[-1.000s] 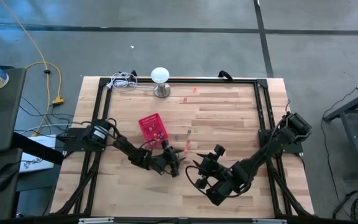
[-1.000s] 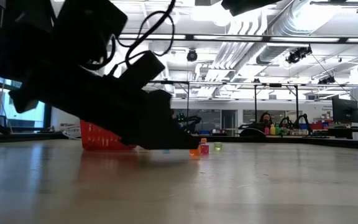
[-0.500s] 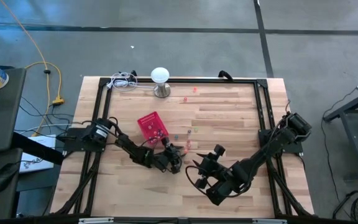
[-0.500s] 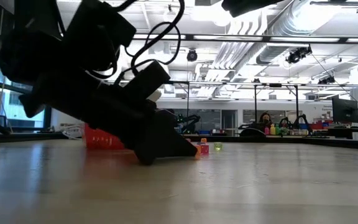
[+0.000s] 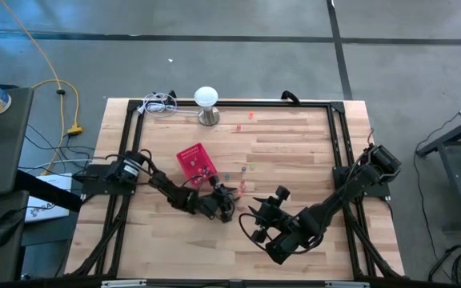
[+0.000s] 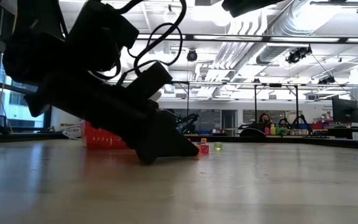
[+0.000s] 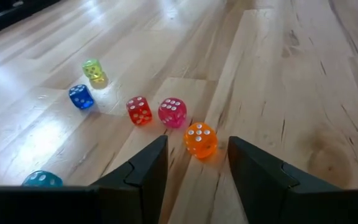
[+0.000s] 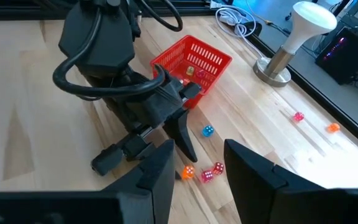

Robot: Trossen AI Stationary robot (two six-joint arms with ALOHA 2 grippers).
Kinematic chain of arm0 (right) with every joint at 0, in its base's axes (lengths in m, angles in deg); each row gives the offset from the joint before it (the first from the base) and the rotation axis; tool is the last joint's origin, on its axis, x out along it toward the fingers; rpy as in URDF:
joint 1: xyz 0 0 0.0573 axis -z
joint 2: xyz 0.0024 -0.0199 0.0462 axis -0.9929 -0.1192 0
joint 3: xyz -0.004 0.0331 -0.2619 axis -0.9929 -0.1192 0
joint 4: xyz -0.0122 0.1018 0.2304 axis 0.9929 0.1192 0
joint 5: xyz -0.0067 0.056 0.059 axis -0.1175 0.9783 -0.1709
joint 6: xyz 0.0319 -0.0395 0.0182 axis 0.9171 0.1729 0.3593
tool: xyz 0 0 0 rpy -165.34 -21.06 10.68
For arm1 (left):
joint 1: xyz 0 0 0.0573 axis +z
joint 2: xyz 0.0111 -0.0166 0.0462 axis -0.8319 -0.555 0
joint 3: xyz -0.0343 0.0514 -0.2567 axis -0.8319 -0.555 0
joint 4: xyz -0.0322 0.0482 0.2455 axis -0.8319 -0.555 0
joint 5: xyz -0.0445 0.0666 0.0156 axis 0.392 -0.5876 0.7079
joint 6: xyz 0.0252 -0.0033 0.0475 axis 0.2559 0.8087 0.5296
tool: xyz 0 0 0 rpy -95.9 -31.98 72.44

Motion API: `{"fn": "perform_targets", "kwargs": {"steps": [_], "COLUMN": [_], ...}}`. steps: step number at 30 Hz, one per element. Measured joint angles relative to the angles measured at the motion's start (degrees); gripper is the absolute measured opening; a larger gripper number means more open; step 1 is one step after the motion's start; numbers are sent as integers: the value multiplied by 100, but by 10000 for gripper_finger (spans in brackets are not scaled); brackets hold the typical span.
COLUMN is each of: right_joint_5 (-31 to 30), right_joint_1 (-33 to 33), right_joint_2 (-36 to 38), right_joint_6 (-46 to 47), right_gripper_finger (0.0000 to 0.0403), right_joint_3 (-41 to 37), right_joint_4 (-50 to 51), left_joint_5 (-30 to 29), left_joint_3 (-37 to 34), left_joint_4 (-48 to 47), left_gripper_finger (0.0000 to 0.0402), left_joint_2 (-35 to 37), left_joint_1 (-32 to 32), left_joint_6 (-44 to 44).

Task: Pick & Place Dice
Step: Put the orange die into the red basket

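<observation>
Straddling orange die (image 7: pixel 201 139), left gripper (image 7: pixel 196 163) spread apart on table (image 7: pixel 303 93)

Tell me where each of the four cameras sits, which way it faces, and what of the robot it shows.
High: overhead, straight down; both arms, red basket.
Low: table height, looking level into the room; the left arm's dark bulk, dice beside it.
Left wrist: past the left gripper, jaws open around the orange die.
Right wrist: past the right gripper, jaws open, toward the left arm, the basket and a lamp.
Shared: both wrist views show the orange die.
</observation>
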Motion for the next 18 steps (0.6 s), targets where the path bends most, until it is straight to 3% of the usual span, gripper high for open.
{"fn": "perform_targets", "kwargs": {"steps": [12, 18], "right_joint_5": [-2, -2], "right_joint_1": [0, 0], "right_joint_2": [0, 0], "right_joint_6": [10, 10], "right_gripper_finger": [129, 129], "right_joint_3": [0, 0], "right_joint_4": [0, 0], "left_joint_5": [385, 447], "left_joint_3": [0, 0], "left_joint_4": [61, 55], "left_gripper_finger": [162, 123], "left_joint_2": [2, 2], "left_joint_1": [138, 138], "left_joint_6": [-20, 13]}}
